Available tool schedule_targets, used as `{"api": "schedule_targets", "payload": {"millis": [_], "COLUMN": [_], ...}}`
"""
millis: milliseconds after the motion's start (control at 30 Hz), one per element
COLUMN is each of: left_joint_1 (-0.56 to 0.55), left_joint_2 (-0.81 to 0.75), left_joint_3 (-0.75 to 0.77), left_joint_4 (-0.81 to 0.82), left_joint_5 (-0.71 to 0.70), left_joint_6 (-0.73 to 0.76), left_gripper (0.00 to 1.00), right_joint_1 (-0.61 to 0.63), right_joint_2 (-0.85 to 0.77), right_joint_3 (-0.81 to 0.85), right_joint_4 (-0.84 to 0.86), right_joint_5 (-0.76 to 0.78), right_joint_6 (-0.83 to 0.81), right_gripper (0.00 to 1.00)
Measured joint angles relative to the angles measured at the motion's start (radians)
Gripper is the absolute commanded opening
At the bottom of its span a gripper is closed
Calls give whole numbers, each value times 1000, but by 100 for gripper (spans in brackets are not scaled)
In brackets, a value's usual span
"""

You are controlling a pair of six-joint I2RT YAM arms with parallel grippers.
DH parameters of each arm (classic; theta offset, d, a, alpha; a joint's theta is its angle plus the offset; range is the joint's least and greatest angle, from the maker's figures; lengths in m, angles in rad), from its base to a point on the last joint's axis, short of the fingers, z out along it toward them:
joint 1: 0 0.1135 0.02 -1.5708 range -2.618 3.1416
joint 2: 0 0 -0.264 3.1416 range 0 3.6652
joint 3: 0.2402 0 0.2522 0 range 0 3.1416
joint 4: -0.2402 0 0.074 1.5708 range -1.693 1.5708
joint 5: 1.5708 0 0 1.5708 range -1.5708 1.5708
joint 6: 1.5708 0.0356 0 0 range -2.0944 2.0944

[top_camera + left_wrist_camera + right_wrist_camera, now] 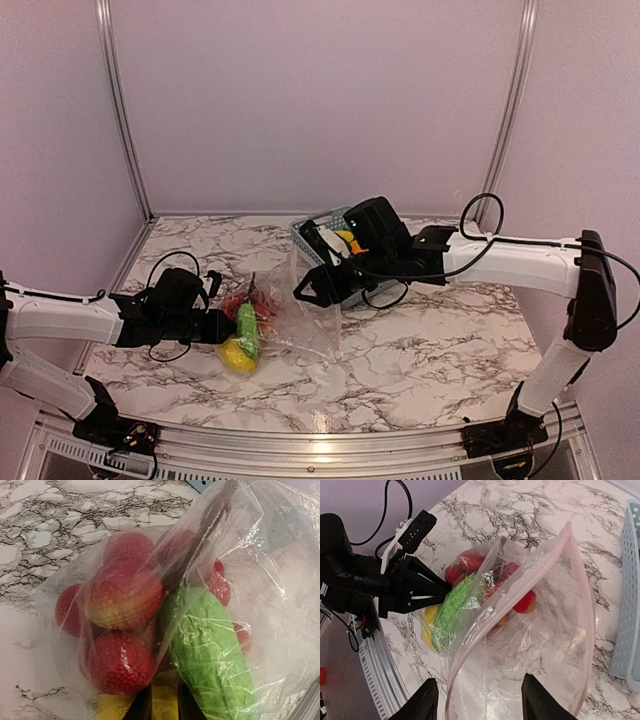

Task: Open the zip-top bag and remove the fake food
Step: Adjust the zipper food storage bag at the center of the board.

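The top external camera sits high behind the arm bases and faces 12 o'clock across the whole marble bench [420, 350], well back from the work. The left wrist camera looks along its own jaws, at 6 o'clock of its frame, pressed so near the zip-top bag [240, 580] that plastic fills the view. The right wrist camera looks down from farther off, its jaws at 6 o'clock, sharing the bag, left arm [365, 580] and basket [627, 605] with the top view.

Counter [440, 340]: white marble pattern, grey veining, across the lower frame. Basket [306, 238]: blue-grey plastic lattice, centre frame, standing on counter.
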Motion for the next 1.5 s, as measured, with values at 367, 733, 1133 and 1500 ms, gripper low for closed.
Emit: {"api": "schedule_targets", "payload": {"millis": [367,733,1133,1500], "left_joint_1": [1,1,-37,-32], "left_joint_2": [2,-37,97,165], "left_joint_3": [0,10,87,76], "left_joint_4": [4,-5,29,117], "left_joint_5": [0,28,87,93], "left_joint_6": [1,42,60,20], "left_gripper": [20,22,22,21], "right_joint_1": [21,22,22,23], "right_joint_2": [114,105,104,82], "right_joint_3": [81,245,236,208], "right_joint_4": [-58,-63,-59,-64], "right_joint_5": [-39,-134,-155,-100], "right_joint_6": [8,49,82,84], "right_gripper": [0,0,0,4]}}
